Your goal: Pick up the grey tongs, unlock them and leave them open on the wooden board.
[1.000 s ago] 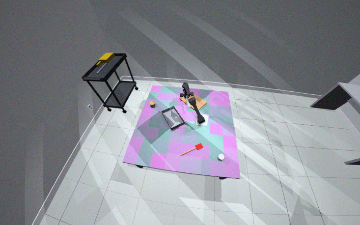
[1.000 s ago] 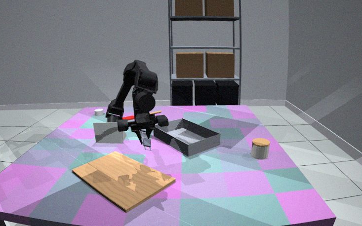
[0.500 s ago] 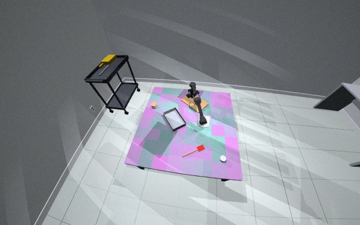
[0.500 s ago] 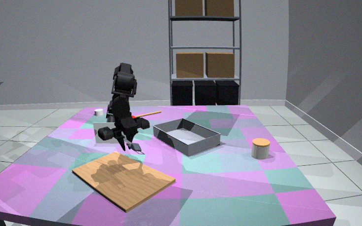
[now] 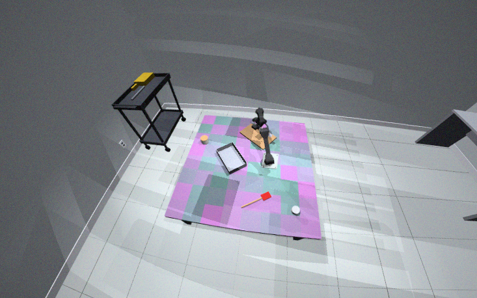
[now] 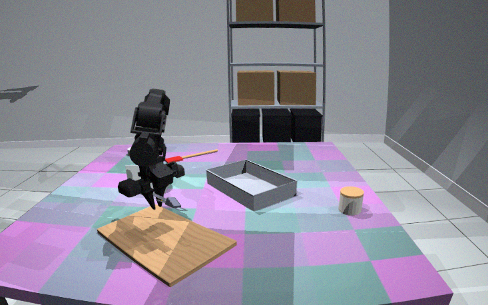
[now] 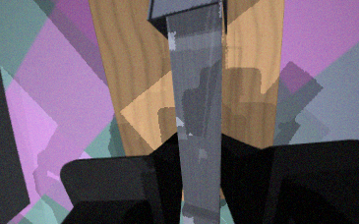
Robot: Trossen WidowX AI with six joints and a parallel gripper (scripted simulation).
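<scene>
My gripper (image 6: 156, 207) (image 7: 194, 134) is shut on the grey tongs (image 6: 173, 202) (image 7: 198, 88) and holds them above the table, at the back edge of the wooden board (image 5: 248, 135) (image 6: 200, 252) (image 7: 128, 59) as the exterior camera sees it. In the wrist view the tongs run lengthwise between the fingers, over the board, with a wider dark-edged part at the top. In the exterior view they look nearly level, sloping slightly down to the right. Whether their arms are locked together or spread cannot be told. The roasting tin (image 6: 230, 194) stands apart from the tongs.
A jar with a wooden lid (image 5: 204, 140) (image 6: 351, 204) stands to the right of the tin in the exterior view. A red-bladed spatula (image 5: 265, 196) (image 6: 174, 158) and a small white round thing (image 5: 295, 209) lie on the arm's other side. A black cart (image 5: 164, 127) stands off the table.
</scene>
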